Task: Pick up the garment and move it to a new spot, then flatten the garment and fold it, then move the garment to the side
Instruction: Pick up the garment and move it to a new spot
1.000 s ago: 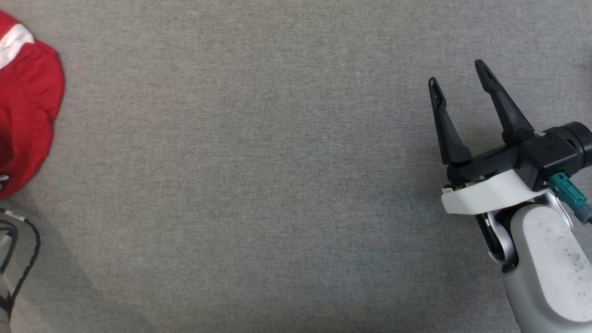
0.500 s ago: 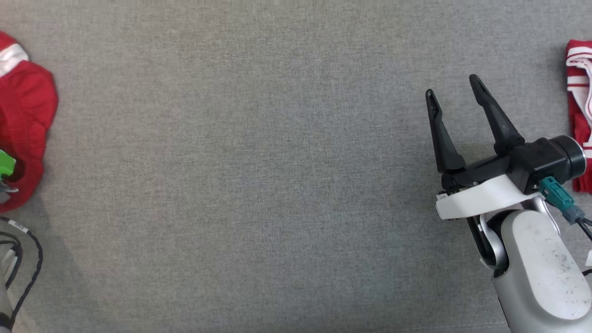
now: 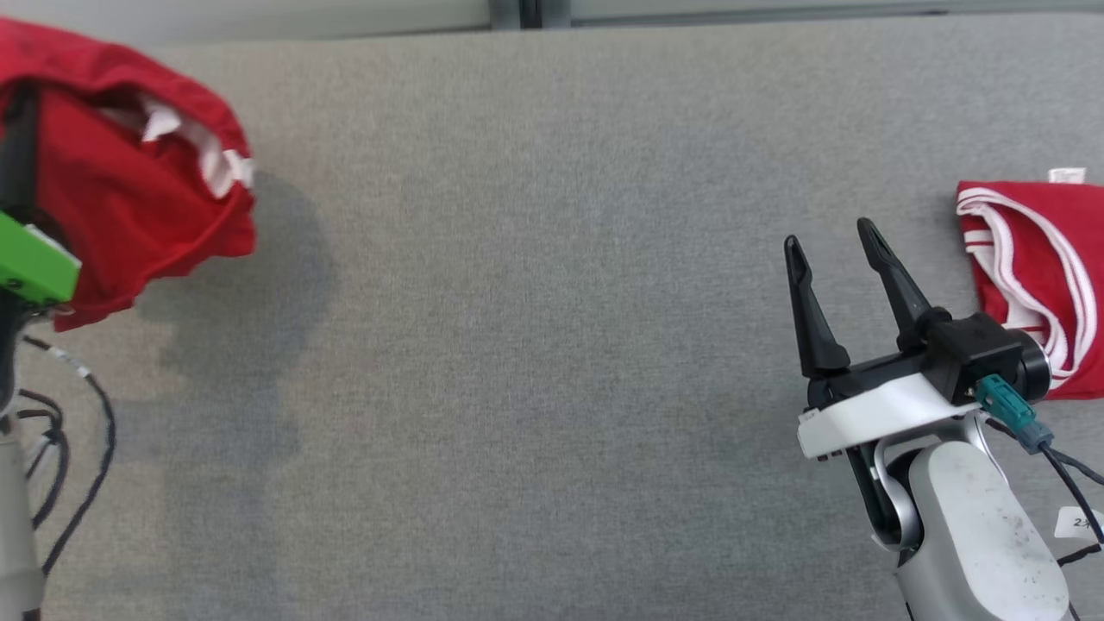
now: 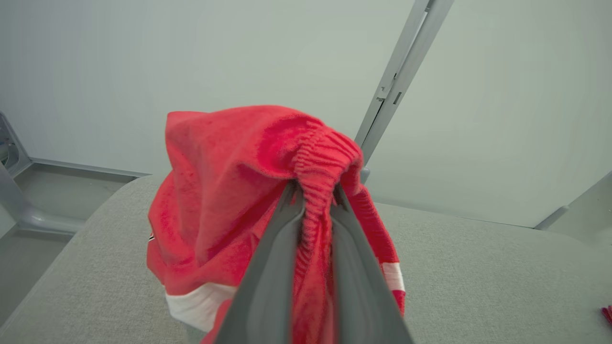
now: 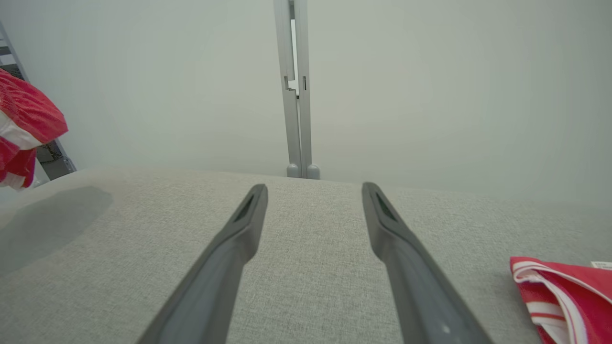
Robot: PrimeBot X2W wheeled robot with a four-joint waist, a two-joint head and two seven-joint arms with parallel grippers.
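The grey fabric-covered table takes most of the head view, and behind its far edge stands a pale wall with a thin metal post. The red garment, with white trim, is at the far left of the table. It hangs bunched up from the left gripper, and its shadow falls on the table just to the right of it. In the left wrist view the two fingers are nearly together and pinch a ribbed red hem between their tips, and the rest of the cloth drapes down around and below them. Whether the lowest part of the garment touches the table cannot be told. At the far right lies a second red piece of clothing with white stripes, folded flat on the table. The right gripper is just beside it, to its left, over bare table. Its fingers are spread wide apart and hold nothing. Black cables hang at the lower left, below a small green block.
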